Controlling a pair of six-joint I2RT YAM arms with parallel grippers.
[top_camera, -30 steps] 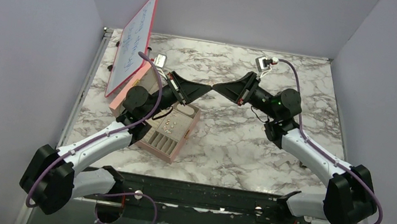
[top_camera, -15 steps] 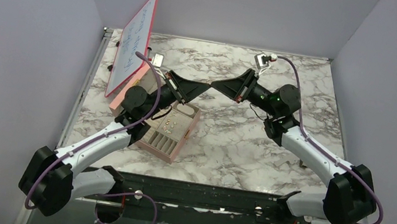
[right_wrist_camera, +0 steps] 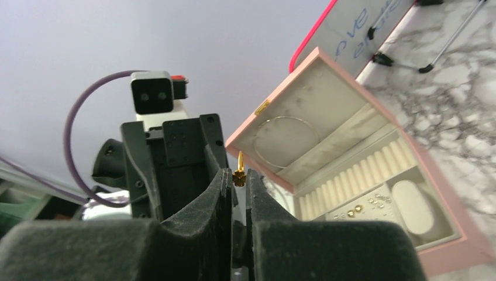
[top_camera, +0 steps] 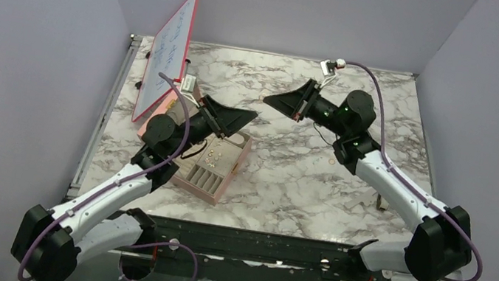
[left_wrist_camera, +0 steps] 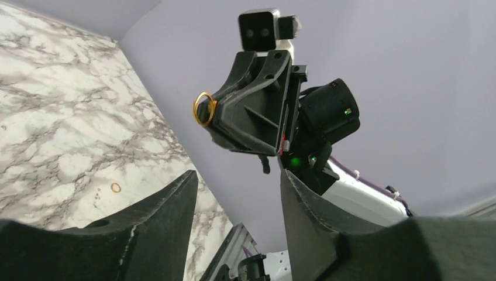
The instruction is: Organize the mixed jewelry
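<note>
Your right fingers are clenched on a gold ring above the counter; your left fingers are spread, holding nothing.

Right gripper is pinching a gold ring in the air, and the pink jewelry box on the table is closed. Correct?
Not quite. The pink jewelry box is open with its lid raised, as the right wrist view shows. The right gripper does pinch a gold ring in the air.
</note>
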